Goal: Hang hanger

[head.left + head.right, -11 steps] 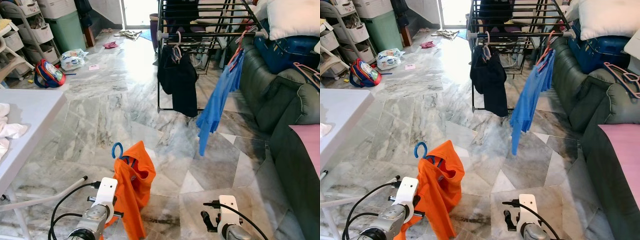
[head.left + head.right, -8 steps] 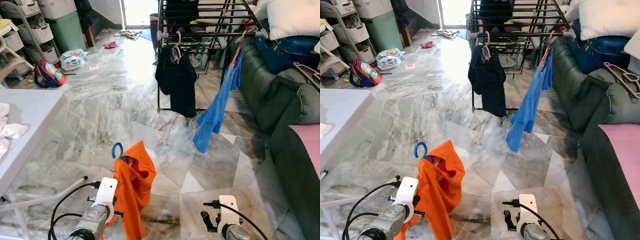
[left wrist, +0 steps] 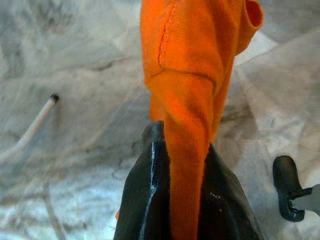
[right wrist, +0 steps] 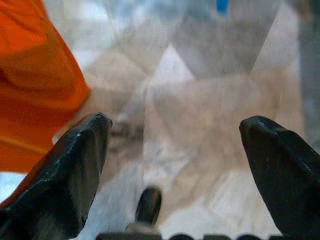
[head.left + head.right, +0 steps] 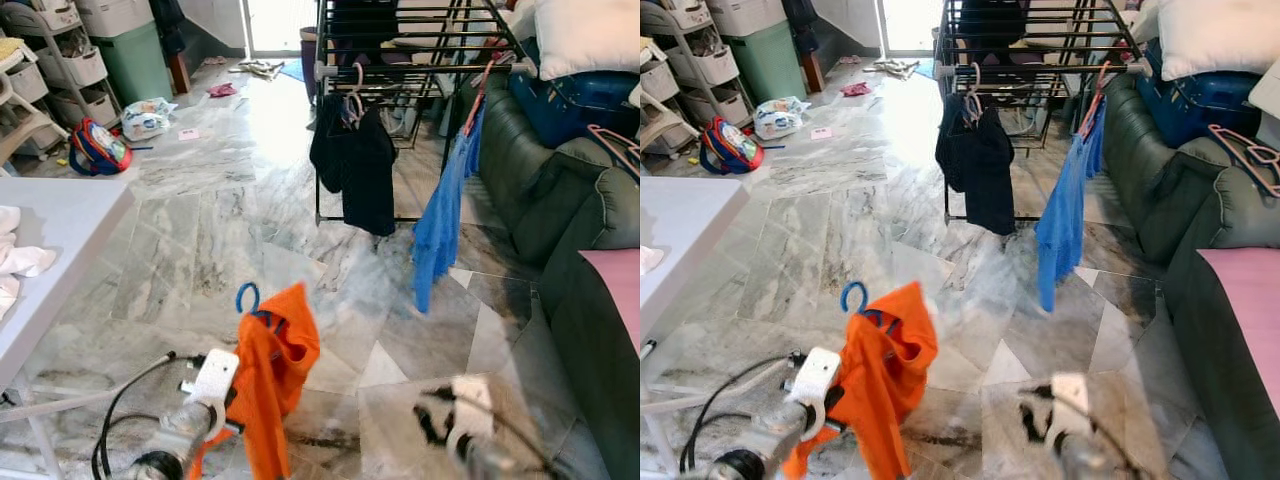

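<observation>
Left eye view: left hand (image 5: 225, 400) low, orange knit shirt (image 5: 270, 375) on blue hook hanger (image 5: 247, 297) above marble floor (image 5: 200, 230); black wire drying rack (image 5: 400, 40) well beyond.
Left wrist view: black fingers (image 3: 145, 200) clamped on shirt.
Right wrist view: right hand (image 4: 170, 145) spread wide.

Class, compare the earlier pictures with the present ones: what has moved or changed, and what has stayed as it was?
The blue shirt on the drying rack swung out toward the middle of the room, then fell back to hang straight. The left tool still clamps the orange shirt on its blue hanger. The right tool stays open and empty. The black garment hangs unchanged.
</observation>
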Tool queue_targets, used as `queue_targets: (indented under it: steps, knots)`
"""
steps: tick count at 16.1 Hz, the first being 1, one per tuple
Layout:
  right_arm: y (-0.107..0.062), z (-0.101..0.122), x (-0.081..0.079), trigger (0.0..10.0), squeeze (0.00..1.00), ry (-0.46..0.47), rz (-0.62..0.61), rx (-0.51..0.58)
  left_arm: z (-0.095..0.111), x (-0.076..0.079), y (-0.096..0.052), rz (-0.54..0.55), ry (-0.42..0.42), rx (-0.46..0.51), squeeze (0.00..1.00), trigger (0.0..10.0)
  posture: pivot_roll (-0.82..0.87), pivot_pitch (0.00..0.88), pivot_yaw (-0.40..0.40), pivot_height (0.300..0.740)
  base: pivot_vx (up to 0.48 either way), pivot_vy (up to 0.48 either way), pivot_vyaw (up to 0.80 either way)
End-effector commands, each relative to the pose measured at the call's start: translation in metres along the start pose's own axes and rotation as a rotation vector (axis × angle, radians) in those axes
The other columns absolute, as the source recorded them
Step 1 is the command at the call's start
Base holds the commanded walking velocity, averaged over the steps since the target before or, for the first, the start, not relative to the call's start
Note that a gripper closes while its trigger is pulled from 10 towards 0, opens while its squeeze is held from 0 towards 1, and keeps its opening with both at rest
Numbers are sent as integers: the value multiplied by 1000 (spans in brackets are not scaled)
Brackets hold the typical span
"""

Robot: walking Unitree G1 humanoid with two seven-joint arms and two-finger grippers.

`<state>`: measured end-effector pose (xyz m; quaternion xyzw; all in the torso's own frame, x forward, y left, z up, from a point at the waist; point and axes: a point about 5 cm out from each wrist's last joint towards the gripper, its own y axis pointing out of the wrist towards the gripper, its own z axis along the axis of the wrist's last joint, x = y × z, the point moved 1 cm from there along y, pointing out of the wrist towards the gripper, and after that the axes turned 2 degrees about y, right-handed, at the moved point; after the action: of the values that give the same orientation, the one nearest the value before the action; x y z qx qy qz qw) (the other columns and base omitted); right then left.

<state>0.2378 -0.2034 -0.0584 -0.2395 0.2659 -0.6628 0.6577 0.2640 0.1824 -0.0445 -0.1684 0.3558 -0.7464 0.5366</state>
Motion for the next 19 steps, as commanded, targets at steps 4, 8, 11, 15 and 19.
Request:
queue_targets:
  steps: [4, 8, 11, 15, 19]
  knots:
    - [2, 32, 4, 10000, 0, -210, 151, 67, 56, -13, -1, -137, 190, 177, 0, 10000, -20, 53, 26, 740, 0, 0, 0]
    - [-5, 67, 10, 10000, 0, -492, 300, 201, 83, -6, -3, -208, 399, 255, 0, 10000, -36, 86, 29, 740, 0, 0, 0]
    - [-15, 99, 10, 10000, 1000, -648, 404, 306, 94, -8, -4, -210, 469, 279, 0, 10000, -50, 88, 31, 740, 0, 0, 0]
    - [-22, 112, 0, 10000, 1000, -776, 472, 370, 108, -12, -6, -195, 498, 315, 0, 10000, -51, 87, 34, 740, 0, 0, 0]
    - [-44, 144, 13, 10000, 0, -944, 596, 361, 112, -1, -13, -368, 712, 350, 0, 10000, -51, 96, 44, 740, 0, 0, 0]
